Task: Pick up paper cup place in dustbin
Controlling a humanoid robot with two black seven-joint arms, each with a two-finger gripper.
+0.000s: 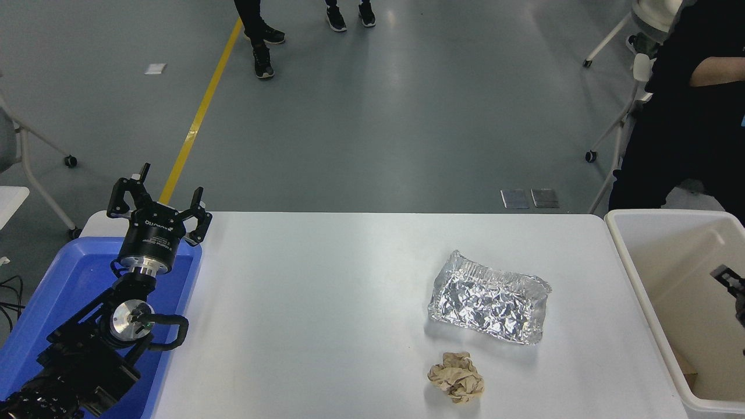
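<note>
1. Over at the dustbin [625, 262], the right gripper [734, 285] just pokes in from the picture's edge, above the bin's inside; only a black tip shows, so I cannot tell whether it is spread or closed.
2. No cup in sight anywhere: not on the bench [326, 314], not at that gripper tip. My read is that it is down in the bin or off past the edge, but the view does not show it.
3. Left of the bin, the foil tray [489, 304] and the brown paper ball [457, 377] lie apart on the bench, untouched.
4. Far left of the bin, the left gripper [158, 205] is parked over the blue bin [52, 291], fingers spread, holding nothing.
5. Step in hand, as I judge it: the drop-off at the bin. Next call: confirm the cup is released inside, then lift the right arm clear of the rim.
</note>
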